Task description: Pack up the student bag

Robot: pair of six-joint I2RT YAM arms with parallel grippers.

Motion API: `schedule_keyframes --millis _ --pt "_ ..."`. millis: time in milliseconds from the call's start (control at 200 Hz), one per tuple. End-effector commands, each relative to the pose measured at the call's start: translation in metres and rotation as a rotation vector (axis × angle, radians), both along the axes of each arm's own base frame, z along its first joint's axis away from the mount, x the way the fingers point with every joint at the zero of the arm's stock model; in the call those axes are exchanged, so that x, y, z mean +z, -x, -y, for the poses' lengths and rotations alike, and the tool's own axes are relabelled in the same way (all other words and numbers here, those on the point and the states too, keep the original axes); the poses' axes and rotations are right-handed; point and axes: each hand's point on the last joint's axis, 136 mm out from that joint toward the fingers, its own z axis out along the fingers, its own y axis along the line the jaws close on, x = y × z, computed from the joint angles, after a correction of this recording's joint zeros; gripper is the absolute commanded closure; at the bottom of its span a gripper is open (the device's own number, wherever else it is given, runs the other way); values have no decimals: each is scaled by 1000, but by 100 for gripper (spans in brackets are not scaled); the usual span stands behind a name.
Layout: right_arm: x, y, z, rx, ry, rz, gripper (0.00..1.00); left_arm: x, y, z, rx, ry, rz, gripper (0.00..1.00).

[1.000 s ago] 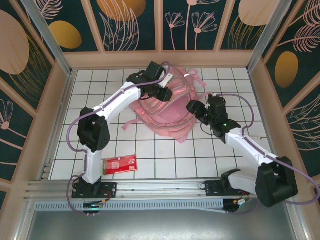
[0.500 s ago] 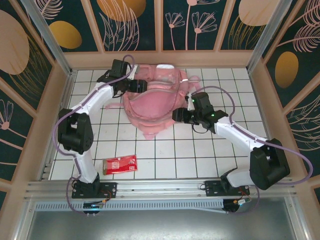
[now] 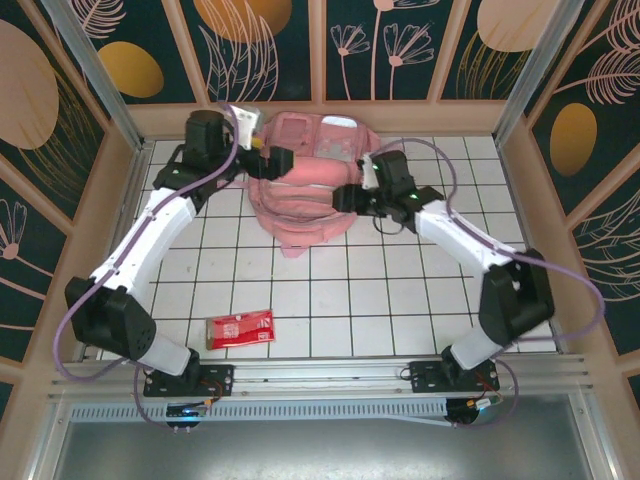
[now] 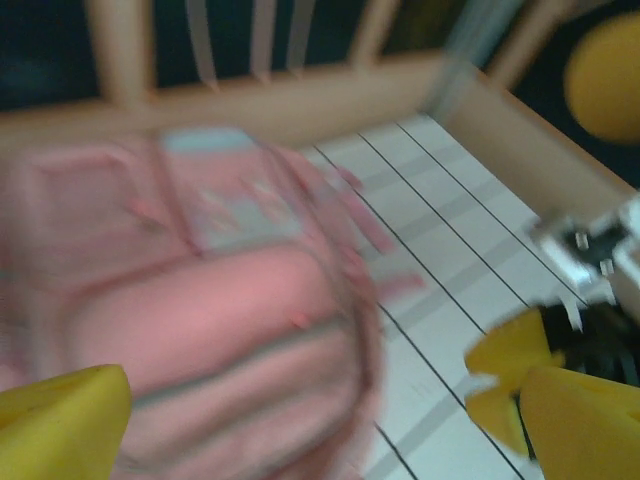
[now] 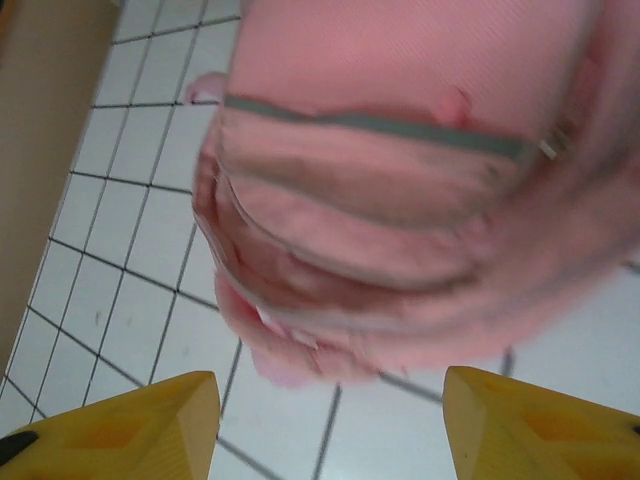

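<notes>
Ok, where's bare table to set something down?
Free: tiles between the student bag and the red packet, and the near strip right of that packet. Crowded: the far wall, where the left gripper and right gripper flank the bag.

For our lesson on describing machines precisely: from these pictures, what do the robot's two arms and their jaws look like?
The left arm and the right arm both have smooth white links joined by chunky black joint housings. A thin lilac cable loops loosely alongside each arm. The jaws are bright yellow, wedge-shaped blocks. Each arm stands on a black base by a metal rail.
</notes>
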Motion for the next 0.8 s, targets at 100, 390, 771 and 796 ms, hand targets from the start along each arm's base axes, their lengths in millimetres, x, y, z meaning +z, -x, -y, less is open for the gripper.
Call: schedule_keyframes --millis 100,390,771,796 --pt "26 -79 -91 -29 -291 175 43 -58 -38 -71 400 -97 -112 1" --pt "-64 -100 -174 110 -431 48 56 -101 -11 -77 371 -116 -197 1" --pt "-131 59 -56 122 -84 -114 57 -101 -51 -12 28 -175 -28 10" --pt "-129 65 -45 115 -53 -112 57 -109 -56 -4 2 -205 -15 10"
